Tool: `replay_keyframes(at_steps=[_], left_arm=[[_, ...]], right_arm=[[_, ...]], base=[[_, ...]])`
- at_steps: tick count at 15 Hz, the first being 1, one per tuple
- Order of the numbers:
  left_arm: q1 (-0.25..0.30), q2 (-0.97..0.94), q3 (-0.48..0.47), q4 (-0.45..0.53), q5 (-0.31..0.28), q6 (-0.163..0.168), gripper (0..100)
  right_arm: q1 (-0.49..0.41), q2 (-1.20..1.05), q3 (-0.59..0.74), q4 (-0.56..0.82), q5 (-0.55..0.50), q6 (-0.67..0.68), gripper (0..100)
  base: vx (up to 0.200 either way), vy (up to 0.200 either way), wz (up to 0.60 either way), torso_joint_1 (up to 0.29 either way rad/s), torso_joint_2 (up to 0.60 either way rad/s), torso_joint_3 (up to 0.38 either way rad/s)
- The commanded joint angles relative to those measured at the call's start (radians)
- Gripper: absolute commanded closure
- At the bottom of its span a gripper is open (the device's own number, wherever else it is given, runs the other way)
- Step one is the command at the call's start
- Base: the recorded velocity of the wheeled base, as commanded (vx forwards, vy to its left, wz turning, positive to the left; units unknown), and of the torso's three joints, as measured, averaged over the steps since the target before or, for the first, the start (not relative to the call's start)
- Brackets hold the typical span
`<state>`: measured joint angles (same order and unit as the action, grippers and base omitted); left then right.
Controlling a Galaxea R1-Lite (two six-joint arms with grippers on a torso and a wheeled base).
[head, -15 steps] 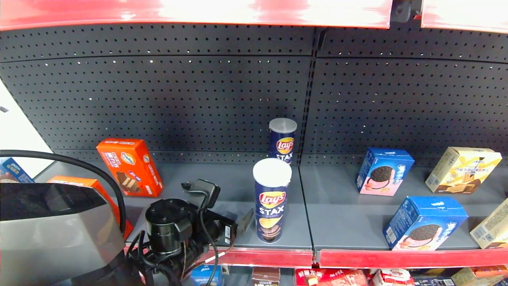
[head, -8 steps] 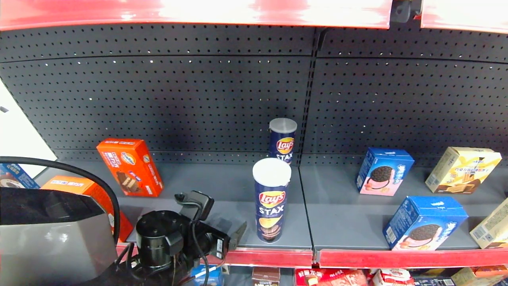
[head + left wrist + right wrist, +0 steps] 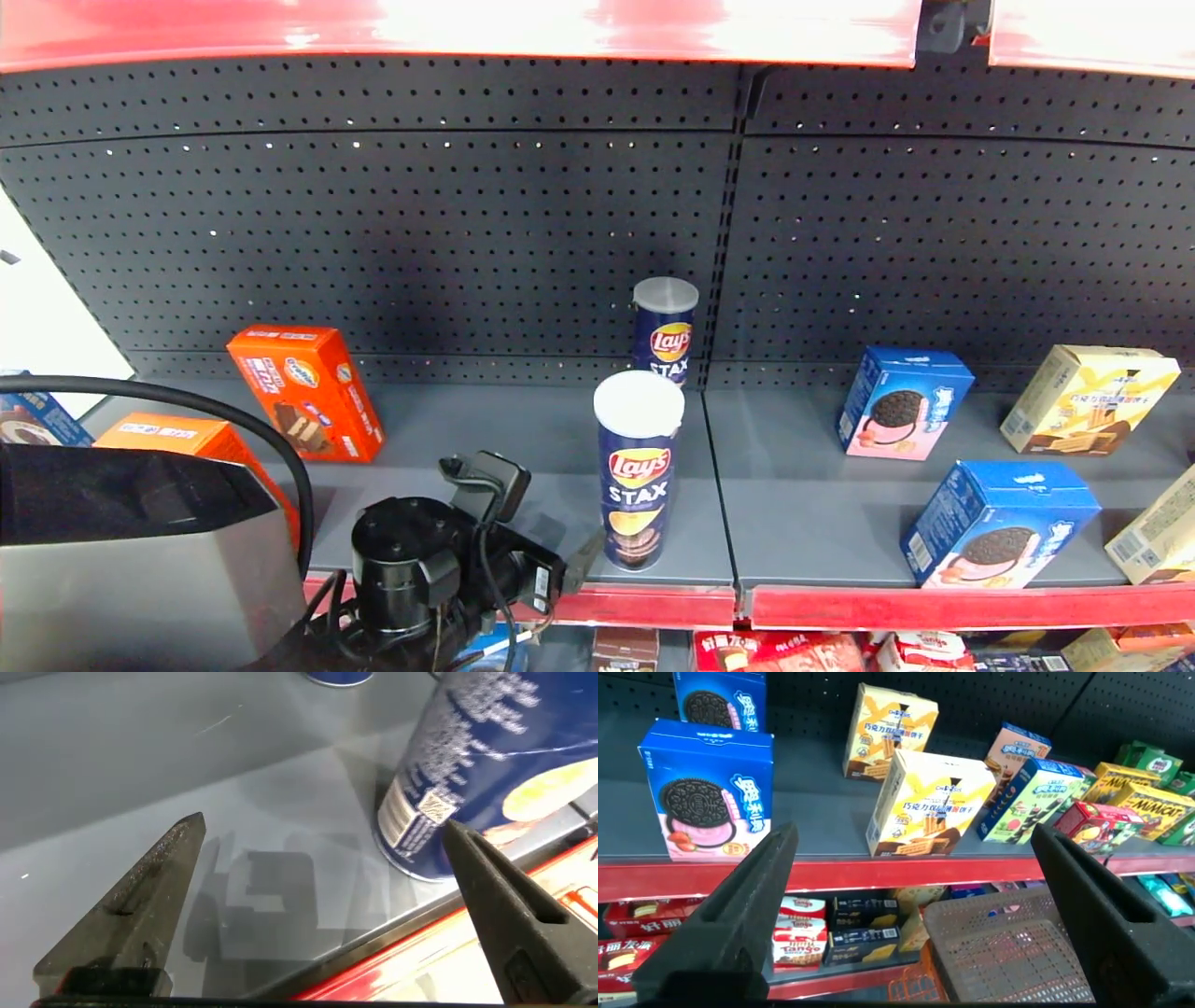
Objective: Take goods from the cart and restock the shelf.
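**Hazard.** The left pincer [image 3: 581, 560] hangs low at the front of the shelf [image 3: 523, 439]. Its jaws are spread wide and it holds nothing. One finger [image 3: 505, 905] is just beside the base of the front can [image 3: 639, 471]. That can stands upright, tall and narrow, close to the red edge strip [image 3: 653, 605]. In my judgement, any sideways drift of the arm would strike the can low down and tip it. A forward fall would carry it over the strip and off the shelf. A backward fall could knock the rear can [image 3: 664, 329], which stands behind it near the pegboard.

**Position.** The front can lies to the right of the left pincer, outside its gap; only bare shelf lies between the fingers. Whether finger and can actually touch cannot be told.

**Further right.** The right pincer [image 3: 915, 905] is likewise wide open and empty, held above the grey mesh cart basket [image 3: 1008, 943]. No contents can be made out in the part of the basket that shows.
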<state>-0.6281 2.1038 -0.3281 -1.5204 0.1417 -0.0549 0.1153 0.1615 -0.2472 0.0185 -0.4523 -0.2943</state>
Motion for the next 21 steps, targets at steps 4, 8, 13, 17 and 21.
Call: replay_keyframes(at_steps=[4,8,13,17,21], left_arm=[[-0.015,0.019,-0.023,0.003,0.002,-0.002,0],[-0.015,0.036,-0.042,0.005,0.002,-0.002,0],[-0.018,0.041,-0.08,0.037,0.002,-0.002,0],[-0.019,0.045,-0.094,0.037,0.002,-0.002,0],[-0.024,0.051,-0.101,0.037,0.002,-0.002,0]], right_arm=[[0.001,0.012,0.002,0.0,0.0,0.001,0],[0.003,0.018,0.002,-0.003,0.001,0.001,0],[0.003,0.018,0.005,-0.002,0.001,0.001,0],[0.003,0.02,0.006,-0.002,0.001,0.003,0],[0.003,0.02,0.009,-0.002,0.001,0.003,0]], base=[[0.0,0.0,0.0,0.0,0.0,0.0],[0.0,0.0,0.0,0.0,0.0,0.0],[0.0,0.0,0.0,0.0,0.0,0.0],[0.0,0.0,0.0,0.0,0.0,0.0],[0.0,0.0,0.0,0.0,0.0,0.0]])
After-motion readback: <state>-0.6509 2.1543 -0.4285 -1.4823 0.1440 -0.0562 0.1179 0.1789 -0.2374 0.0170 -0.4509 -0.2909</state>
